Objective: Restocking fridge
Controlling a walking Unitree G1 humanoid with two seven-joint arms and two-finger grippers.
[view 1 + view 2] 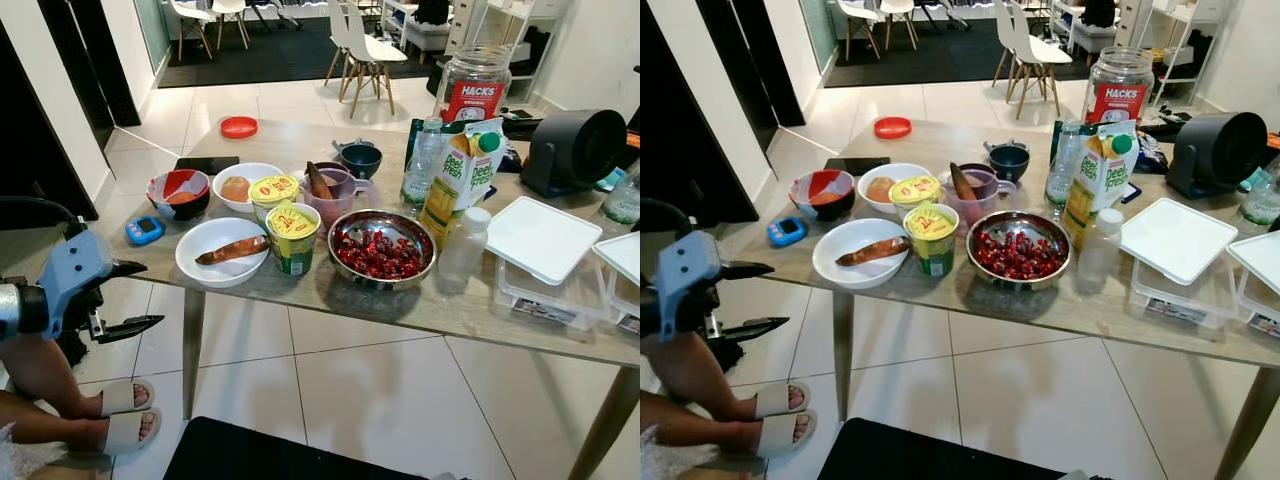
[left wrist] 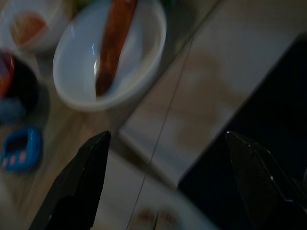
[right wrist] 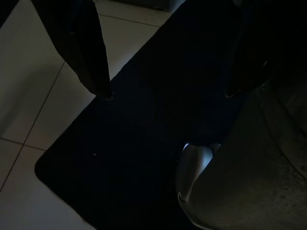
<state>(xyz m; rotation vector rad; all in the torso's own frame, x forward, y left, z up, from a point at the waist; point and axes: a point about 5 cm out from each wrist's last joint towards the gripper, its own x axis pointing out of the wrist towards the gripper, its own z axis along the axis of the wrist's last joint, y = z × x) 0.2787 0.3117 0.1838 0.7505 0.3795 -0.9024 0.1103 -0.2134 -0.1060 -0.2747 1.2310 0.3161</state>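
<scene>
**Kid:** White bowl (image 1: 222, 252) with a long orange-brown thing (image 1: 233, 250) in it, is that what gets picked up first?

**Helper:** I think so. It sits at the near left edge of the counter (image 1: 420, 305), closest to the left pincer (image 1: 138, 296). That pincer is held up off the left end of the counter, a bit higher than the top, and its two black fingers (image 2: 79, 182) are spread wide with nothing between them.

**Kid:** So how should it grab the bowl?

**Helper:** My guess is it should come down a little, then slide in level so one finger goes over the rim and one goes under or outside. The bowl is smooth, so a slow, firm squeeze on the rim would be best.

**Kid:** What could go wrong?

**Helper:** The green and yellow cup (image 1: 293, 238) is touching or just beside the bowl on the right. The little blue gadget (image 1: 144, 230) is near on the left. A bump could knock either one. Also a person's feet in sandals (image 1: 125, 415) are on the floor just below the arm, so it should not swing low.

**Kid:** And the right pincer (image 3: 168, 96)?

**Helper:** It hangs down over a dark mat (image 3: 120, 158) on the floor, fingers apart, holding nothing
</scene>
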